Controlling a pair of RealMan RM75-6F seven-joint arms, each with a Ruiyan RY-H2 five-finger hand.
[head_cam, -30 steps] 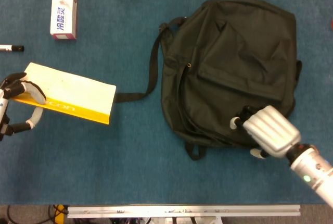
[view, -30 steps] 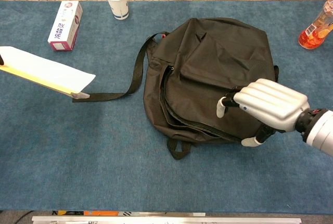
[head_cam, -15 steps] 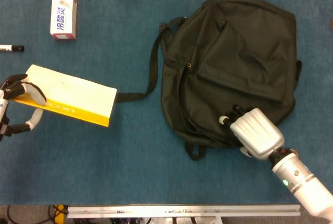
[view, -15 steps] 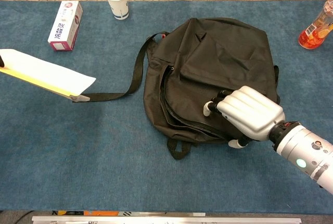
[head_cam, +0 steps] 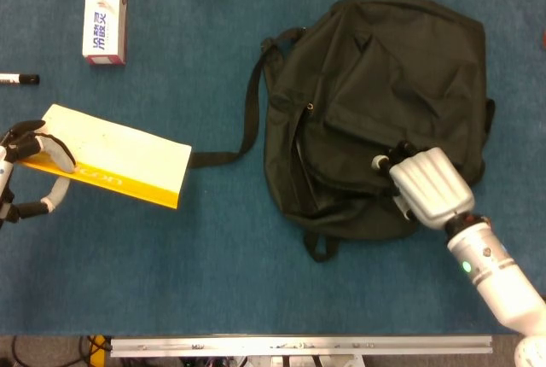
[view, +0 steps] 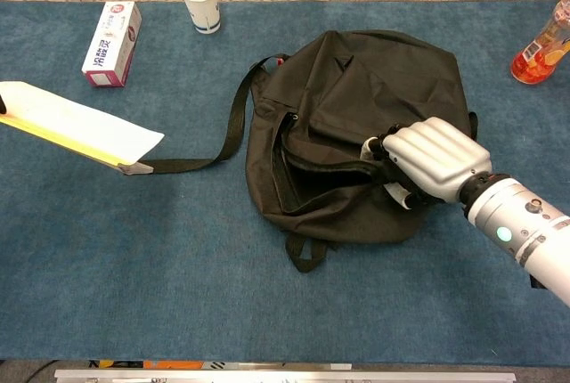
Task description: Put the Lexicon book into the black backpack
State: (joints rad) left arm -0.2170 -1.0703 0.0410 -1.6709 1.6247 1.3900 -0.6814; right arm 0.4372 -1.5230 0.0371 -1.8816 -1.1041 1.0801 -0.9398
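- Now the right hand [view: 435, 162] has pulled the black backpack's top flap up, so a dark gap shows along the front edge where it lay flat before.
- That big black backpack lies on the blue table [view: 178, 267], with its long strap [view: 233, 125] reaching out to the left.
- Its strap end lies below the corner of the Lexicon book [head_cam: 111, 162].
- That Lexicon book is flat and yellow with a pale cover. It sits well to the left of the bag, tilted, and not in it yet.
- The left hand [head_cam: 30, 166] holds the book's far left end, with fingers wrapped over the edge.
- The right hand's fingers are curled tight on the bag's cloth, gripping it.
- A white and red box [view: 112, 31] lies near the back left.
- A paper cup [view: 199, 2] stands at the back.
- An orange bottle [view: 540, 44] stands at the far right edge.
- A black pen [head_cam: 17, 79] lies at the left edge.
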